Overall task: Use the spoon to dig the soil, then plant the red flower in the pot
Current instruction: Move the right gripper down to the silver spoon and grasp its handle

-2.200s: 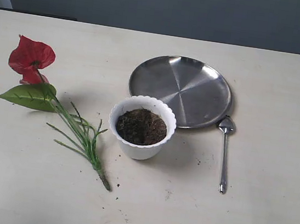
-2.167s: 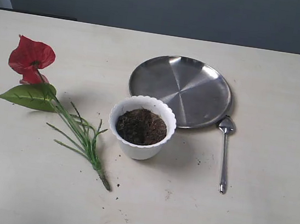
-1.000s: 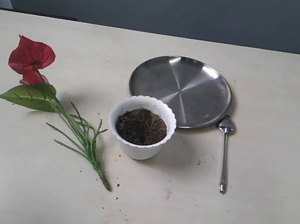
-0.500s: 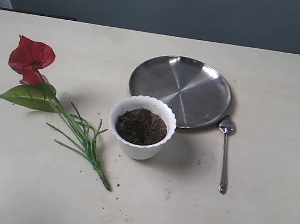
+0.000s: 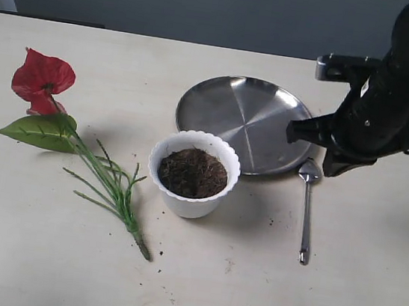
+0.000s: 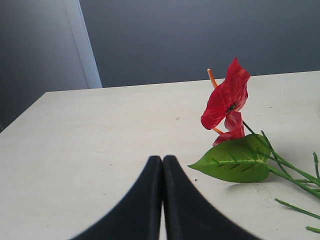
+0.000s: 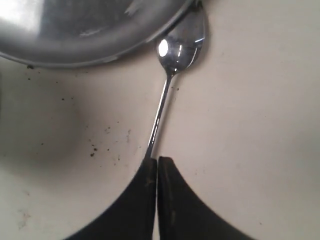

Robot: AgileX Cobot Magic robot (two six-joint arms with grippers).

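Note:
The white scalloped pot [image 5: 190, 200] stands mid-table, filled with dark soil [image 5: 193, 173]. To its left lies the red flower [image 5: 42, 77] with its green leaf and stems [image 5: 110, 182]; it also shows in the left wrist view as the red flower [image 6: 226, 97]. On the table right of the pot lies the spoon [image 5: 306, 212], bowl toward the plate. My right gripper [image 5: 336, 166] hangs above the spoon's bowl end, shut and holding nothing. The right wrist view shows the spoon [image 7: 165, 100] running under my right gripper [image 7: 157, 162]. My left gripper [image 6: 162, 159] is shut, beside the flower.
A round steel plate [image 5: 246, 121] lies behind the pot, its rim [image 7: 75, 55] touching the spoon's bowl. Soil crumbs speckle the table [image 5: 165, 276] in front of the pot. The left arm is outside the exterior view.
My right arm has come in from the upper right and now hangs over the spoon's bowl end. Pot, flower and spoon have not moved.

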